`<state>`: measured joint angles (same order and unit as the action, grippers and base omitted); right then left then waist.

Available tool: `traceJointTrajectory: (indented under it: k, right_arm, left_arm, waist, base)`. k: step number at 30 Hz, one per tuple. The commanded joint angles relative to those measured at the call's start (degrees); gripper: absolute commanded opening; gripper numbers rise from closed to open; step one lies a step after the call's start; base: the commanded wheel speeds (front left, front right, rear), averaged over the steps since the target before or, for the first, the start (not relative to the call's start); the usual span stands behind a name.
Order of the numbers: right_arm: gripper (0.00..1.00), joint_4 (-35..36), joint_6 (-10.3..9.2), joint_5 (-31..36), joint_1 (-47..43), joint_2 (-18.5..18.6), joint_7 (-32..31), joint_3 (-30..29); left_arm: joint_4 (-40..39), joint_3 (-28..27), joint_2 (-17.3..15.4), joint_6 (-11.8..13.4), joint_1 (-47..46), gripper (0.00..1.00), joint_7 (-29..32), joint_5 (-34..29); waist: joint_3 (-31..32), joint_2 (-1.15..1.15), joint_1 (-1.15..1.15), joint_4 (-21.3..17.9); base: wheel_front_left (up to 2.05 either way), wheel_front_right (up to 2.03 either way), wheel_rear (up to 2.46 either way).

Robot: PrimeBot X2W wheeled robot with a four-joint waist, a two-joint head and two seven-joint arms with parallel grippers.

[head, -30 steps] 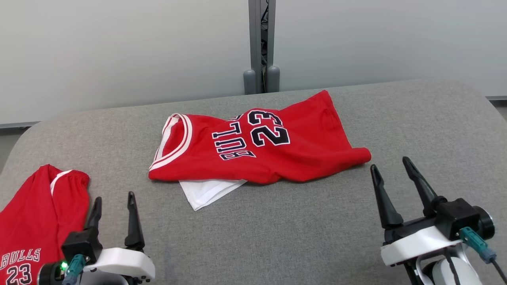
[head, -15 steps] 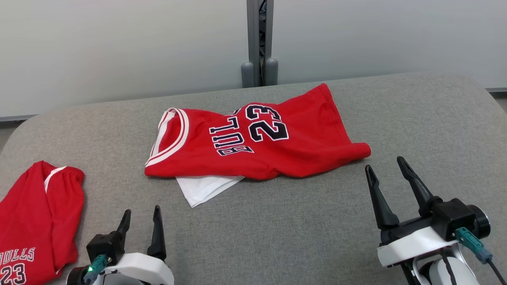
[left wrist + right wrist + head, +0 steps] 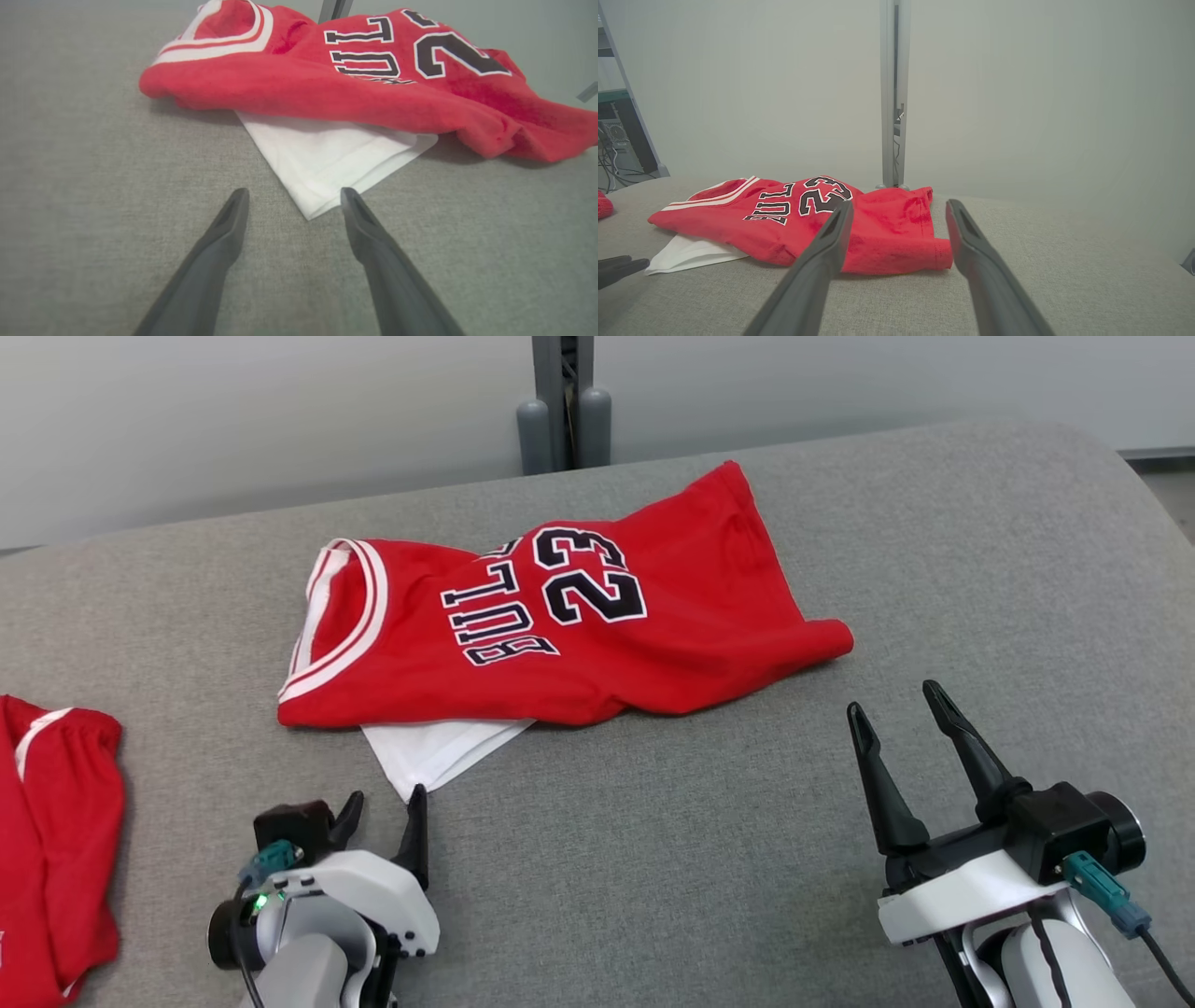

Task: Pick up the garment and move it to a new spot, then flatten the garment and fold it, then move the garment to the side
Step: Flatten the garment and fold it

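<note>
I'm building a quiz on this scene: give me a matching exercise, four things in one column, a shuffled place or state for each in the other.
1 red jersey
2 white cloth
3 left gripper
4 right gripper

A open, near jersey's right end
B sticking out under the jersey
C crumpled, number 23 up
D open, tips by white corner

Pairs: 1-C; 2-B; 3-D; 4-A

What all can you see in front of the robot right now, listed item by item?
jersey: one, red with dark lettering and 23, crumpled mid-surface
white fabric: one piece, white, poking out from under the jersey's near edge
second garment: one, red with white trim, at the surface's far left
padded surface: one, grey, under everything
post: one, grey, behind the surface
wall: pale, at the back
left hand: one, dark fingers, open, just short of the white fabric
right hand: one, dark fingers, open, near the jersey's right end
</note>
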<state>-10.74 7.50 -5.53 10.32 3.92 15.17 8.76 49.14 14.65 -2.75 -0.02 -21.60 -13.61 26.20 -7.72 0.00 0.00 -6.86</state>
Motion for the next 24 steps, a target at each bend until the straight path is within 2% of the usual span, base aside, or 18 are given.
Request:
traceJointTrajectory:
  k: [1, 7, 13, 15, 16, 18, 24]
  right_arm:
    - [1.00, 0.06, -0.01, 0.07, 0.79, 0.11, 0.05, 0.03]
    - [1.00, -0.05, -0.01, 0.08, 0.99, -0.07, 0.05, -0.16]
    - [1.00, -0.11, -0.01, -0.31, 1.55, -0.27, 0.06, -0.46]
    - [1.00, -0.18, -0.01, -0.22, 1.70, -0.33, 0.06, -0.55]
    - [1.00, -0.21, -0.01, -0.21, 1.74, -0.35, 0.06, -0.57]
    - [1.00, -0.14, -0.01, -0.66, 1.88, -0.41, 0.05, -0.57]
    - [1.00, -0.74, -0.01, -1.33, 1.52, -0.50, 0.06, -1.75]
  left_arm:
    - [1.32, 0.36, -0.26, -0.45, -1.83, 1.00, 0.00, 1.08]
    - [7.62, 2.32, -0.25, -0.74, -6.22, 1.00, 1.31, 4.30]
    - [11.15, 5.98, -0.06, -3.30, -8.35, 1.00, 1.77, 6.21]
    - [11.86, 7.33, -0.01, -4.13, -8.42, 0.18, 2.08, 7.24]
    - [12.14, 8.00, 0.00, -4.30, -8.33, 0.00, 2.16, 7.65]
    - [12.45, 8.86, -0.04, -4.55, -8.53, 0.00, 1.80, 8.46]
    - [11.73, 8.25, -0.36, -2.21, -10.02, 0.00, -1.05, 10.43]
  waist:
    - [-0.81, 0.00, 0.00, -0.66]
    - [-2.15, 0.00, 0.00, -1.21]
    - [-2.70, 0.00, 0.00, -1.40]
    - [-2.78, 0.00, 0.00, -1.39]
    - [-2.81, 0.00, 0.00, -1.38]
    - [-2.89, 0.00, 0.00, -1.31]
    - [-2.72, 0.00, 0.00, -0.57]
  base:
    - [0.00, 0.00, 0.00]
    - [0.00, 0.00, 0.00]
    - [0.00, 0.00, 0.00]
    - [0.00, 0.00, 0.00]
    - [0.00, 0.00, 0.00]
    - [0.00, 0.00, 0.00]
    - [0.00, 0.00, 0.00]
